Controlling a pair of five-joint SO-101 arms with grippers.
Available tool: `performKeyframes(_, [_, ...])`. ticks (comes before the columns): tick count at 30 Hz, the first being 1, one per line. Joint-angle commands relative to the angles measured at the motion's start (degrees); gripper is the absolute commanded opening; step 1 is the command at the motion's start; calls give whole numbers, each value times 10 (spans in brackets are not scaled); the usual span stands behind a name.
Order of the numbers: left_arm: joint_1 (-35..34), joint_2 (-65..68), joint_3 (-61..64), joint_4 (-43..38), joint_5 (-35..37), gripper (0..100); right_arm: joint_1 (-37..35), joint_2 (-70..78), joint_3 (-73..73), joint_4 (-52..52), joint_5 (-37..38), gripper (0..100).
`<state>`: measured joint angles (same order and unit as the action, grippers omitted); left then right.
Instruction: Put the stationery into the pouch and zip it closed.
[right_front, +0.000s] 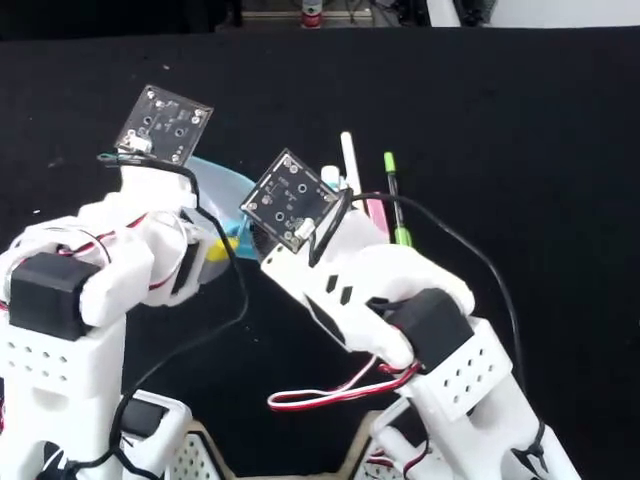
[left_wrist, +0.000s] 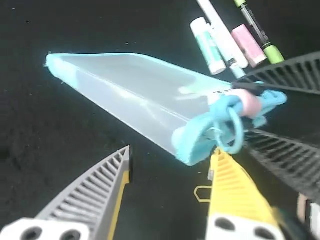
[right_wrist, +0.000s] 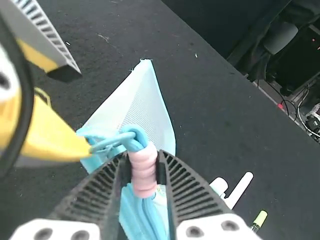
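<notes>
Black surface (right_front: 520, 120) from above: pens (right_front: 350, 165) lie beside the pouch (right_front: 225, 185), outside it. Left wrist: left claw (left_wrist: 172, 152) spread open, tips either side of the pouch's zip end; glue stick (left_wrist: 207, 45) and eraser (left_wrist: 248, 45) lie outside. Right wrist: right claw (right_wrist: 143, 156) clenched on the pink zip bead (right_wrist: 143, 172).

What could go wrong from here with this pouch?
The right gripper pinches only the pink tab on the translucent blue pouch, which could slip. The yellow fingertip of the open left gripper sits at the blue zipper ring and may snag. Zipping now leaves the white pen and green pen outside.
</notes>
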<state>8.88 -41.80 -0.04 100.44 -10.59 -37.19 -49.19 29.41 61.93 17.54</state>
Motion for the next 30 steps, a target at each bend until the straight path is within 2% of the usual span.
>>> performKeyframes(1, [22,3,-3,3,13,253,7,6,-31,2,5,10])
performKeyframes(10, [21,4,2,-11,-2,253,7,1,-31,4,5,10])
performKeyframes(17, [-45,4,65,-78,-12,253,6,1,-32,15,5,10])
performKeyframes(27, [-44,-2,79,-101,-7,252,6,1,-30,15,5,10])
performKeyframes(30, [-44,-2,81,-109,-5,184,7,1,-30,16,5,10])
